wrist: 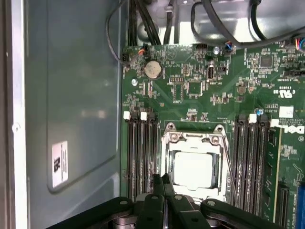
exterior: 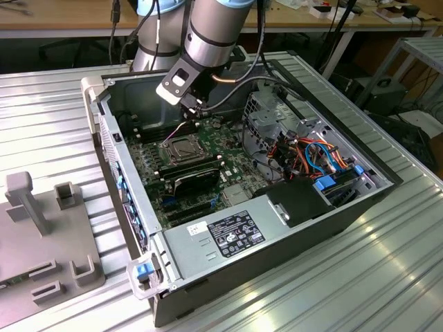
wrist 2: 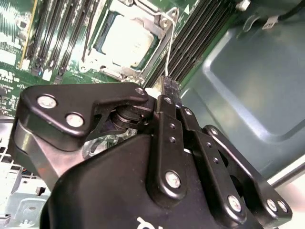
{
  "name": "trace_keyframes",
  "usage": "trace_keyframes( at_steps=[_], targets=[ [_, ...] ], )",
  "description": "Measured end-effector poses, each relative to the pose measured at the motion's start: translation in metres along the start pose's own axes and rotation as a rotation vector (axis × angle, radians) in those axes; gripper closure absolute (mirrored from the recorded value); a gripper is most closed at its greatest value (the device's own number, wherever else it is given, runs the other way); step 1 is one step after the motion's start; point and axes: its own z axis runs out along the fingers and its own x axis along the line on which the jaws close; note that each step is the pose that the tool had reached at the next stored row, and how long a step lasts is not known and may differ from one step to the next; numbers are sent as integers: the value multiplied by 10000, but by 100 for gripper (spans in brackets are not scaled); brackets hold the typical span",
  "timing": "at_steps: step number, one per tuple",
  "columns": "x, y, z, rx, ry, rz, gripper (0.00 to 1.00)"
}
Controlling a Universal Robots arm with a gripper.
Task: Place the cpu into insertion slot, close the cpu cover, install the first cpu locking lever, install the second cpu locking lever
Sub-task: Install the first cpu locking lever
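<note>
The cpu (wrist: 193,168) lies flat in the insertion slot (exterior: 171,153), its pale metal face up. The cpu cover (wrist: 193,141) is down over it, framing the chip (wrist 2: 127,40) through its window. My gripper (wrist: 163,180) is shut, fingertips together beside one edge of the socket. A thin wire locking lever (wrist 2: 170,45) stands up from a socket corner, and its free end meets my gripper (wrist 2: 170,85); I cannot tell whether it is pinched. Another lever (wrist: 229,167) runs along the opposite side of the socket. In the exterior view my gripper (exterior: 196,111) hangs just behind the socket.
Long black memory slots (wrist: 140,157) flank the socket on both sides. The case's grey side wall (wrist: 71,95) is close by. A power supply (exterior: 228,232) and a drive cage with cables (exterior: 311,152) fill the case's other half. A grey fixture (exterior: 41,228) sits on the table.
</note>
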Motion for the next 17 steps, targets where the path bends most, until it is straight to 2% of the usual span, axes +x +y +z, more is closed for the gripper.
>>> trace_keyframes(
  at_steps=[2,3,4,7,8,9,10,11,12,13,17],
  targets=[
    [-5,-29,30,31,-10,-144,89],
    [-15,-40,75,96,-17,-442,89],
    [-17,-44,99,122,-20,-566,89],
    [-11,-45,156,145,-13,-679,89],
    [-12,-45,162,146,17,-683,89],
    [-14,-45,173,137,148,-687,89],
    [-15,-45,177,122,388,-695,89],
    [-16,-45,180,113,538,-699,89],
    [-17,-45,185,109,620,-702,89],
    [-19,-45,200,103,674,-703,89],
    [-31,-44,253,98,780,-707,89]
  ],
)
